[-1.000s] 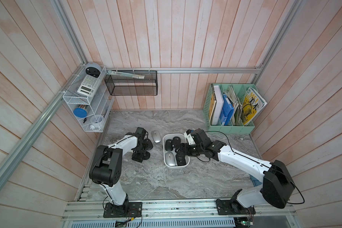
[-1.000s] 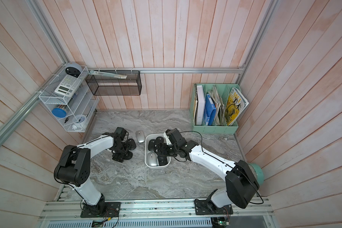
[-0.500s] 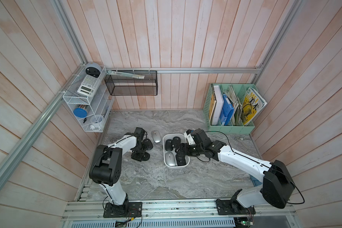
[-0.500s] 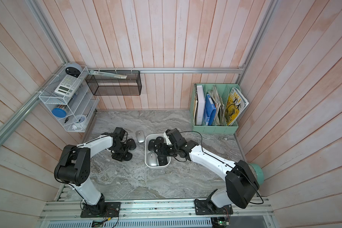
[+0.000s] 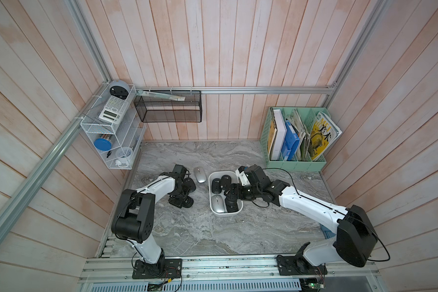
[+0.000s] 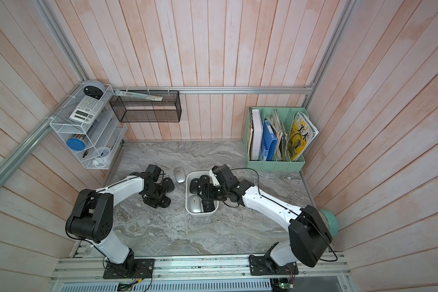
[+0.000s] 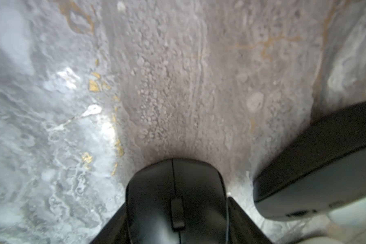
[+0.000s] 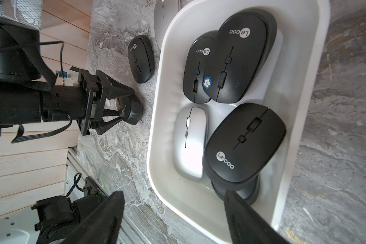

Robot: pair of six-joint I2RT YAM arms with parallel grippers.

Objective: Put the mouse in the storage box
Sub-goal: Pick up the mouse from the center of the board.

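Note:
My left gripper (image 5: 180, 198) is low on the marble table, shut on a black mouse (image 7: 176, 202) that rests between its fingers (image 7: 242, 221); the right wrist view shows that grip side-on, with the mouse (image 8: 132, 112) on the table. A second black mouse (image 5: 189, 183) and a silver mouse (image 5: 200, 174) lie loose between that arm and the white storage box (image 5: 226, 214). Inside the storage box (image 8: 156, 118) are several mice, black and silver. My right gripper (image 8: 173, 219) hangs open over the box's near end, holding nothing.
A mint-green file holder (image 5: 295, 161) stands at the back right. A black mesh basket (image 5: 168, 111) and a white wire shelf (image 5: 106, 131) hang on the walls at the back left. Bare marble (image 5: 213, 235) stretches in front of the box.
The left gripper's jaws have closed on the black mouse and shifted slightly on the table. The right arm has stayed over the box.

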